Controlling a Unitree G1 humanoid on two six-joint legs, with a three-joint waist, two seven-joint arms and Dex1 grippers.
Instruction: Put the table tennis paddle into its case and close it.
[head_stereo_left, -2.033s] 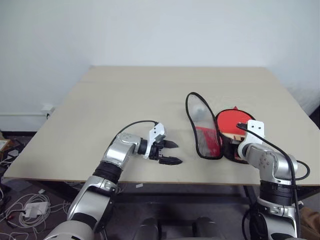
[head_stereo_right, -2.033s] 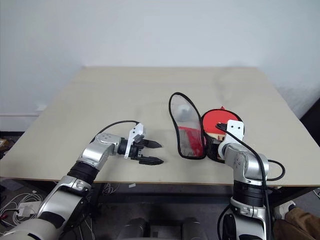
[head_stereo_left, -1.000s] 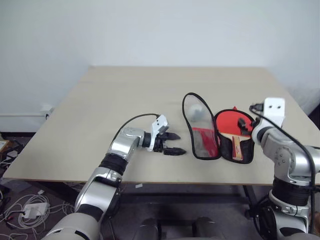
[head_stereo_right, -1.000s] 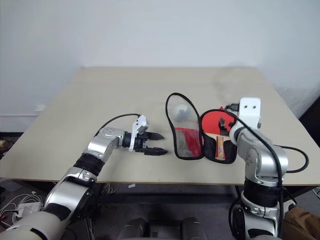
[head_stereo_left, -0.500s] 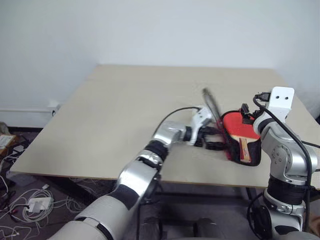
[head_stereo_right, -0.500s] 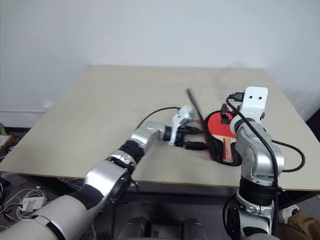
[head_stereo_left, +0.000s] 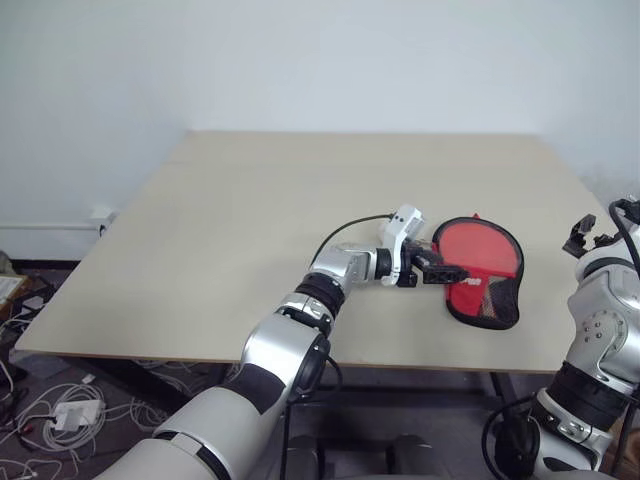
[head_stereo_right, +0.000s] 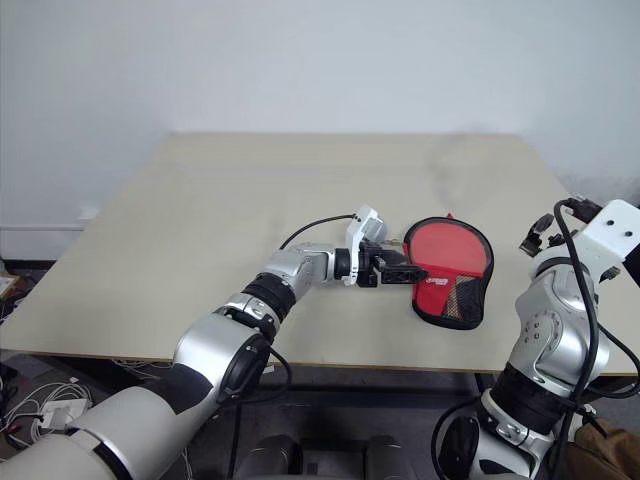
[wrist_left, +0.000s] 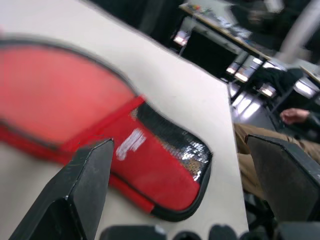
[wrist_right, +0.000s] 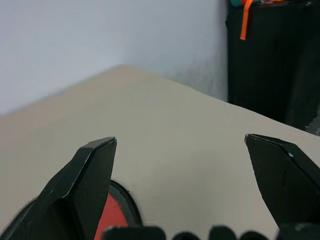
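The case (head_stereo_left: 480, 268) lies folded over on the table (head_stereo_left: 250, 220) near its front right, red side up, with black mesh and a small white logo (wrist_left: 131, 141) toward its narrow end. The table tennis paddle is hidden under the folded flap. My left gripper (head_stereo_left: 441, 270) is open and level, its fingertips (wrist_left: 87, 185) at the case's left edge, over the red fabric. My right gripper (head_stereo_right: 540, 235) is open and empty, held in the air beyond the case, toward the table's right edge. In the right wrist view the case's black rim (wrist_right: 120, 200) peeks in beside one finger.
The table's front edge runs close to the case. A seated person's hand (wrist_left: 295, 116) and leg show past that edge in the left wrist view, among dark furniture. A dark cabinet (wrist_right: 270, 60) stands beyond the table's right edge.
The case's upright flap has come down flat over the paddle as my left gripper swept right against it. My right gripper has drawn away to the right, off the case.
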